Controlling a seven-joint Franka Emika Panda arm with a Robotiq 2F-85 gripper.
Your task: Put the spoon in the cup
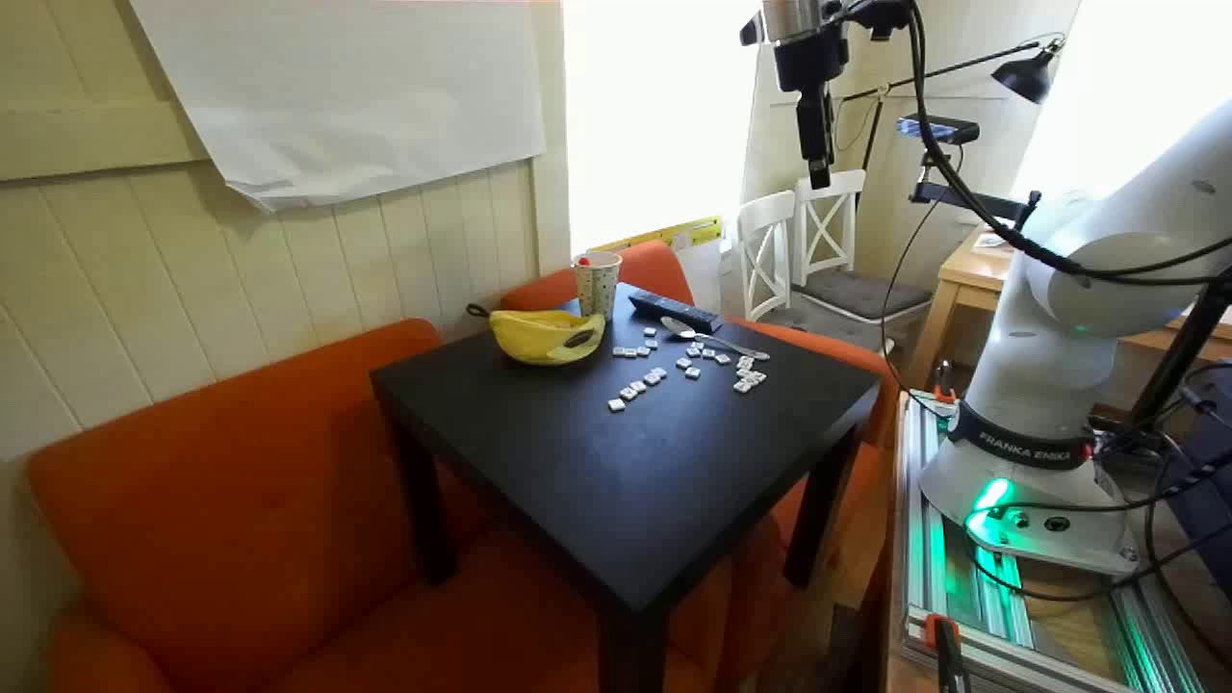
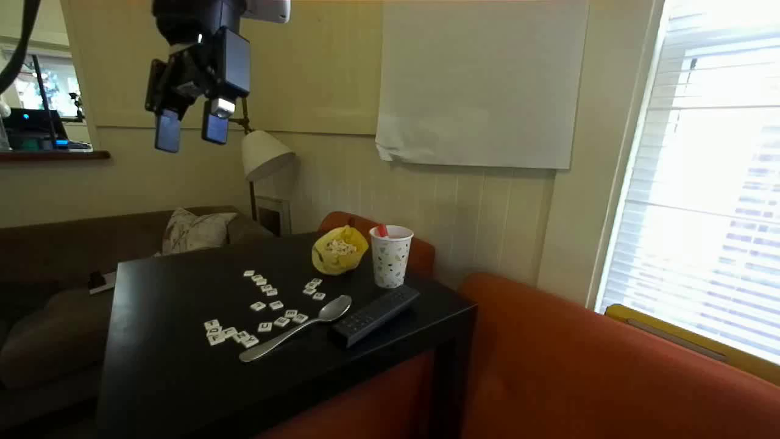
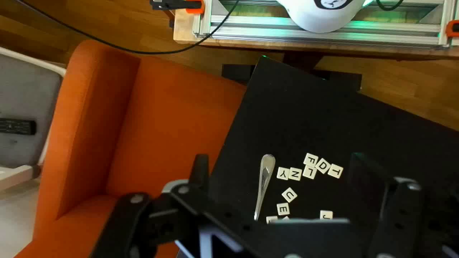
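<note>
The silver spoon [image 1: 729, 345] lies on the black table [image 1: 616, 481] beside the letter tiles and the remote. It also shows in an exterior view [image 2: 298, 328]; in the wrist view only its handle [image 3: 265, 175] is visible, the bowl end hidden by the gripper body. The cup [image 1: 597, 289] is pale with coloured specks and stands upright near the table's back corner; it also shows in an exterior view [image 2: 391, 262], with a red item inside. It is out of the wrist view. My gripper [image 2: 191, 129] is open and empty, high above the table, its fingers spread apart.
A yellow banana-shaped dish [image 1: 525, 337] with pale contents stands beside the cup. A black remote [image 2: 375, 316] lies between spoon and cup. Several white letter tiles [image 1: 637, 388] are scattered near the spoon. An orange sofa [image 1: 231, 500] stands around the table.
</note>
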